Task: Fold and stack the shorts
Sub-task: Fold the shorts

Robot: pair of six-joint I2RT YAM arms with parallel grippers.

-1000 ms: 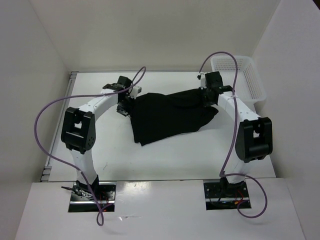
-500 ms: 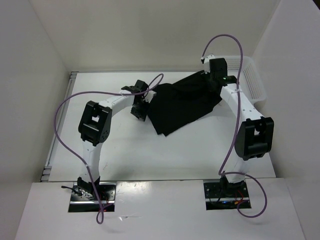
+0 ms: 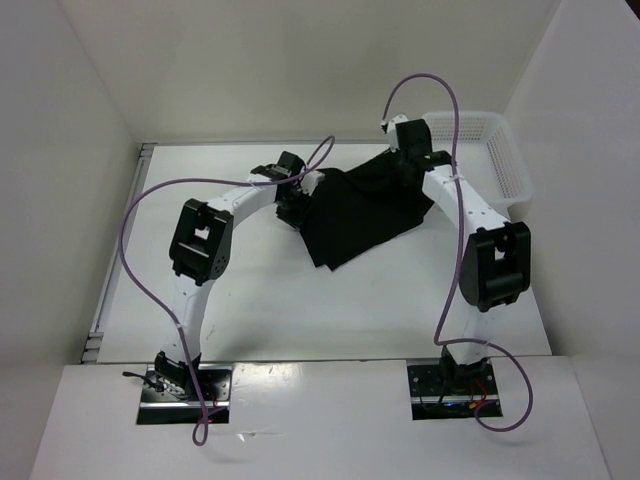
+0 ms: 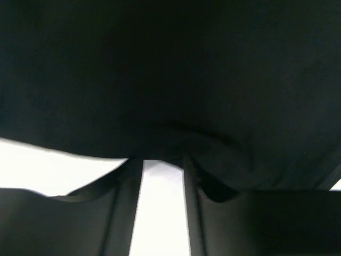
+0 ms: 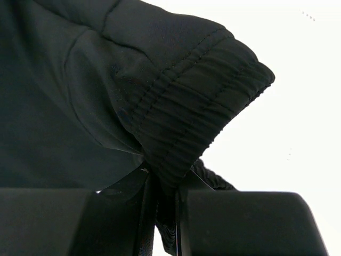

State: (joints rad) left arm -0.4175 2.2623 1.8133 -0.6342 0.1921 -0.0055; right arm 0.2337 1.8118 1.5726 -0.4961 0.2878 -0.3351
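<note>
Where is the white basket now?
In the top view, the white basket sits in the table's far right corner, beside the right arm and the black shorts.

No writing, label, brand, number or sign can be read in any view, whether on the shorts [image 3: 360,205], the basket [image 3: 508,165] or the bench [image 3: 260,300].

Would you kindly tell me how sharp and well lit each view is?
Top external: evenly lit and sharp, though the shorts read as a flat black shape. Left wrist: dark, soft, fabric too close to focus. Right wrist: the waistband ribbing is crisp against blown-out white.
</note>
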